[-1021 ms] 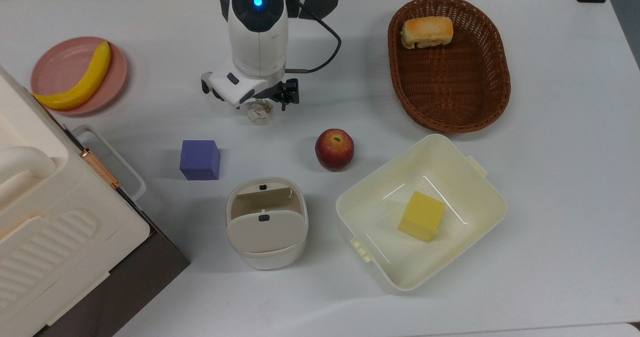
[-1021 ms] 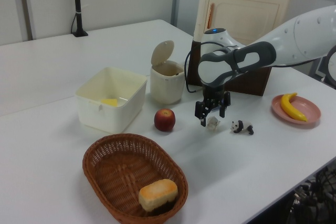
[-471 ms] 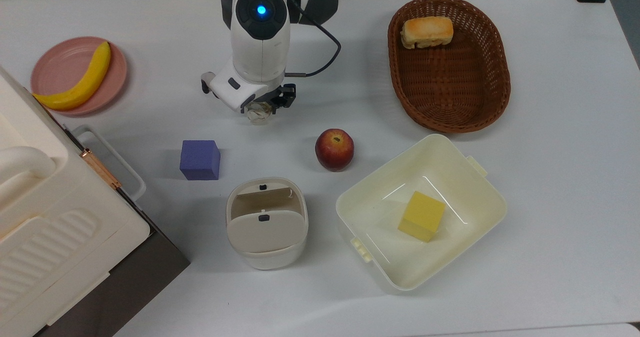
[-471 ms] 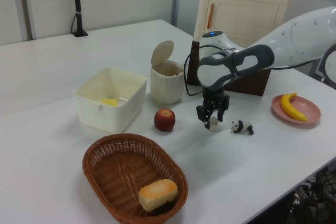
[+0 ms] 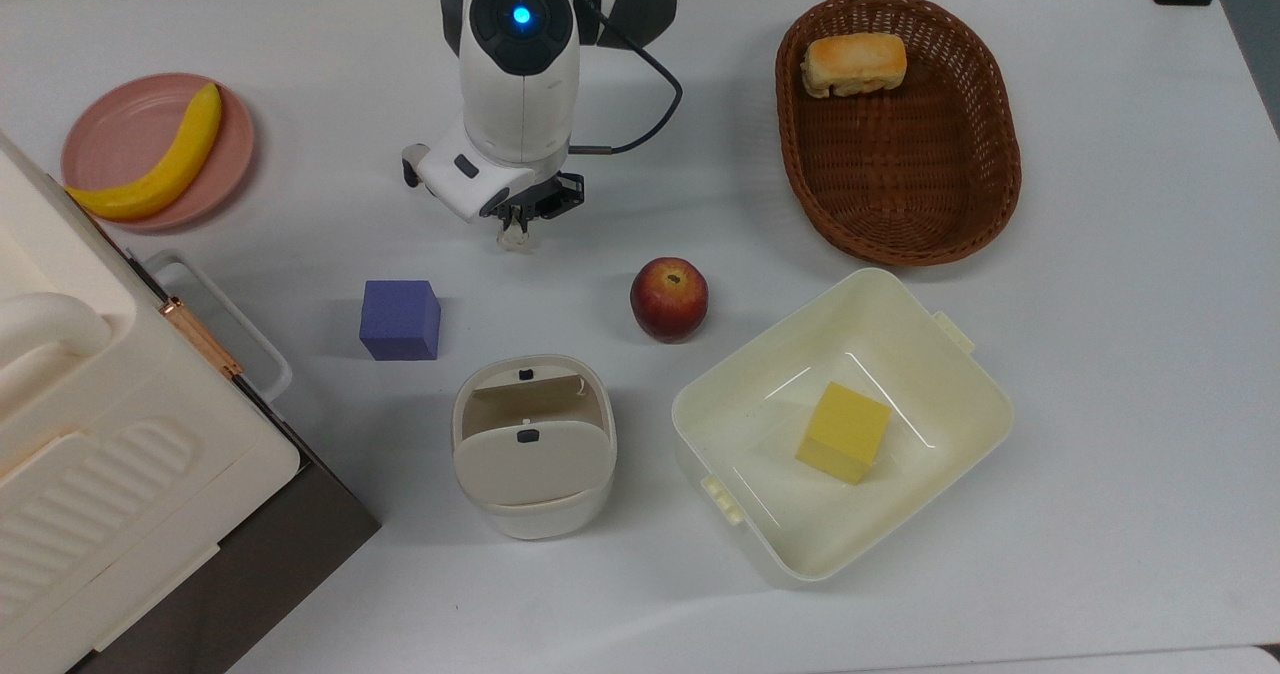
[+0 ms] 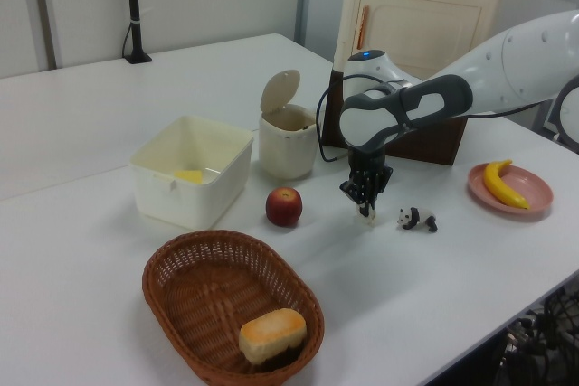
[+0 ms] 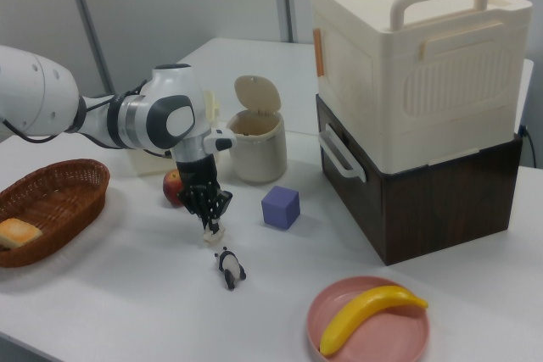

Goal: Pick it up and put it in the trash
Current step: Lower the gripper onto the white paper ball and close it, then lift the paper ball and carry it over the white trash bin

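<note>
The hand (image 5: 520, 222) points straight down, its fingers pinched together on the paper ball (image 5: 517, 238), which sits at their tips on or just above the surface (image 5: 1100, 374). The ball is a crumpled lump with no clear long axis. In the top view, bare surface lies between the hand and the trash bin (image 5: 533, 446) nearer the camera, whose flap stands tilted open. The purple cube (image 5: 400, 319) flanks that gap on the top view's left, the apple (image 5: 668, 299) on its right. In the left view, the panda figurine (image 6: 417, 219) stands just right of the hand.
</note>
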Controlling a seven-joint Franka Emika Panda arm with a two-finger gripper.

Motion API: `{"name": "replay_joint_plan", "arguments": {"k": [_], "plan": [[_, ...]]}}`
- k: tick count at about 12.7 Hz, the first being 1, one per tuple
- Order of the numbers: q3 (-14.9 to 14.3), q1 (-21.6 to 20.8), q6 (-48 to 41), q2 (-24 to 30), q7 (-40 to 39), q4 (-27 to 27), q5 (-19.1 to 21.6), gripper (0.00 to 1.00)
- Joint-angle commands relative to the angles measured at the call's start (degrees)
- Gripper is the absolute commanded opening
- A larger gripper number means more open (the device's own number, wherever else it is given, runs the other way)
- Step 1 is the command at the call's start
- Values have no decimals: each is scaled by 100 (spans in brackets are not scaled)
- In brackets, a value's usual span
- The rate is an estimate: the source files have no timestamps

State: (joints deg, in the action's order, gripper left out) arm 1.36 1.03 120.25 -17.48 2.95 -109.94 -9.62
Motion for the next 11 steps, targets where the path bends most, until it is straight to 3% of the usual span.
{"name": "replay_joint_plan", "arguments": {"k": [1,4,8,11], "plan": [[31,38,25,-9,127,498,-5,1],[31,55,7,61,127,1210,92,0],[31,55,77,9,135,1773,127,0],[31,152,138,-228,144,2300,381,2]]}}
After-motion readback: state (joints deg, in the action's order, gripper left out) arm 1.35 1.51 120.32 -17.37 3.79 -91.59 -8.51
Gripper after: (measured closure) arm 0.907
